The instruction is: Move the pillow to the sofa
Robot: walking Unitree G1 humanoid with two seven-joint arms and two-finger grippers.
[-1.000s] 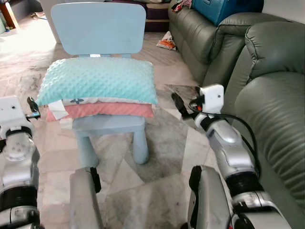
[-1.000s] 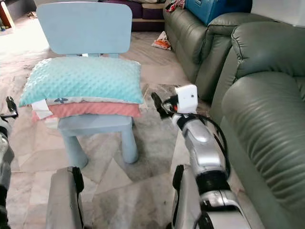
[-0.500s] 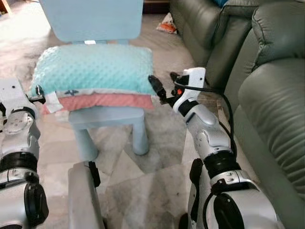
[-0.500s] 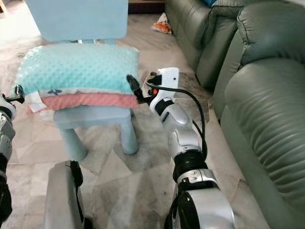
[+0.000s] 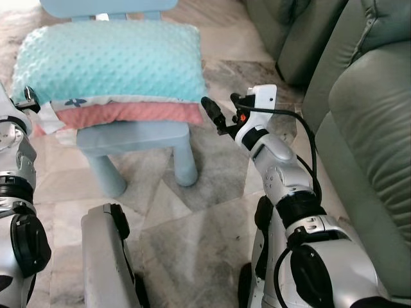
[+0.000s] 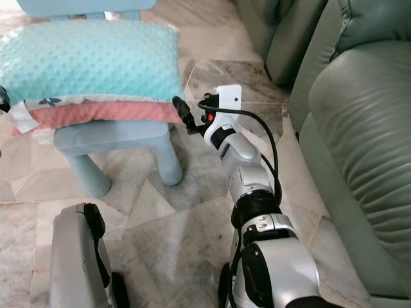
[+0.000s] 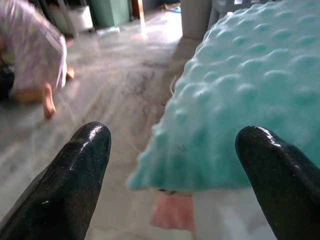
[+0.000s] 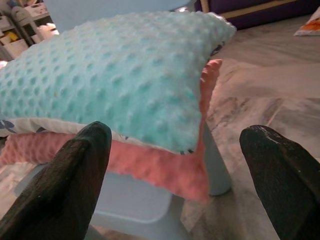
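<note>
- Dotted teal pillow lies on pink pillow, both on light-blue child's chair.
- Right gripper spread wide, just off the pillows' corner.
- Left gripper spread, teal end ahead between its fingers.
- Green sofa well right.

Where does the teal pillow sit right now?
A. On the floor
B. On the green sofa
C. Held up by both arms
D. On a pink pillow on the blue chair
D: the teal pillow lies on a pink pillow on the blue chair.
</note>
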